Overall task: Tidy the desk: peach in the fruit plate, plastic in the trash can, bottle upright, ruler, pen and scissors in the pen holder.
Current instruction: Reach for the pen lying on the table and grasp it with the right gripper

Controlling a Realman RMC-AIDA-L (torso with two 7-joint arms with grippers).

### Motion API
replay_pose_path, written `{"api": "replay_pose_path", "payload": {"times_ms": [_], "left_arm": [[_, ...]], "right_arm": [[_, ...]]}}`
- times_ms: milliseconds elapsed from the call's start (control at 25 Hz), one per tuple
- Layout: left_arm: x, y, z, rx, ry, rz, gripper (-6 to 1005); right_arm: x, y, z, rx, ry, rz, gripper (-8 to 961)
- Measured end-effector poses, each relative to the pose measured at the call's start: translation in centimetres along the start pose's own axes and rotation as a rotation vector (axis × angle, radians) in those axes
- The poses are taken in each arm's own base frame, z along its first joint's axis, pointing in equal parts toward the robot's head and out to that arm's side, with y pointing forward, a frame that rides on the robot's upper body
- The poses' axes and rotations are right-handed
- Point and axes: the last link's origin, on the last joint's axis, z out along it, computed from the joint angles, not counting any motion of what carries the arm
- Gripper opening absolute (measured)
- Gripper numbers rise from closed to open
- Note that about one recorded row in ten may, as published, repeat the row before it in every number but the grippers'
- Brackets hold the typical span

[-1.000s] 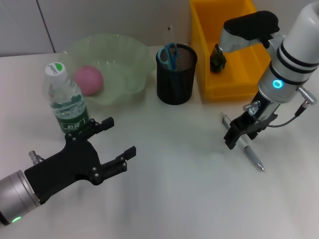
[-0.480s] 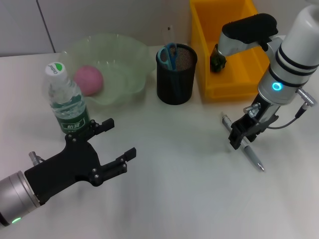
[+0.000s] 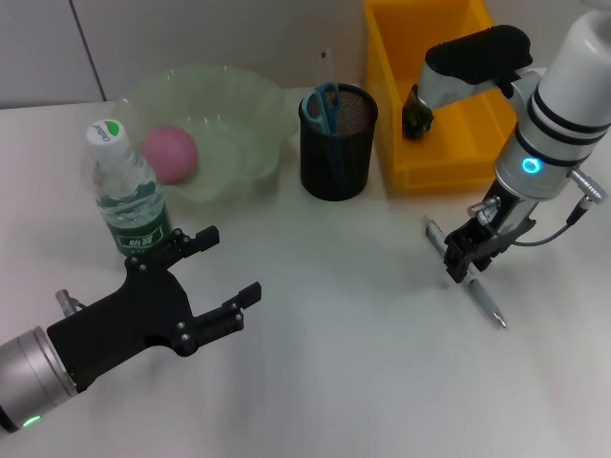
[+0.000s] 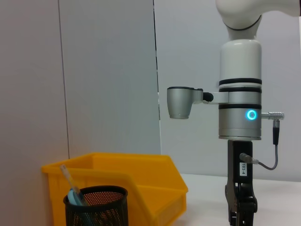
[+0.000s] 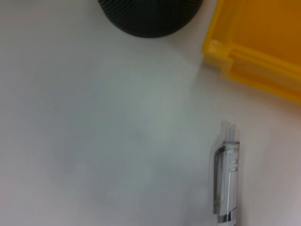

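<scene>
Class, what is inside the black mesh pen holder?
The pen holder holds blue-handled scissors, handles up, and a clear ruler. Their lower ends are hidden by the mesh.

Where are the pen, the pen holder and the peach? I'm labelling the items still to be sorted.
pen (image 5: 225, 181), right wrist view, on its clear barrel beside the clip.
pen holder (image 3: 336, 153), head view, on the black mesh wall facing the camera.
peach (image 3: 170, 153), head view, on its pink middle, inside the green plate.
</scene>
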Motion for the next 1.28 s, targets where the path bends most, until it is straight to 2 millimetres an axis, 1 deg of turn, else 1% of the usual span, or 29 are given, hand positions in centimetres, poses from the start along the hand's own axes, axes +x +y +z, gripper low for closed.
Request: {"api": "replay_pose_path", "payload": {"times_ms": [80, 320, 1080, 1280], "left_arm": [[0.01, -0.01, 0.01, 0.0, 0.0, 0.0, 815], [0.01, -0.07, 0.07, 0.0, -0.002, 0.002, 814], [0.06, -0.3, 0.07, 0.002, -0.008, 0.012, 814], [0.06, -0.31, 0.06, 0.002, -0.008, 0.013, 814]], "right_arm": [[-0.01, -0.01, 0.0, 0.001, -0.001, 0.0, 447], [0.08, -0.01, 0.16, 0.0, 0.004, 0.001, 309], [0.04, 0.23, 0.47, -0.003, 0.007, -0.001, 223], [0.05, 0.36, 0.54, -0.004, 0.008, -0.004, 223]]}}
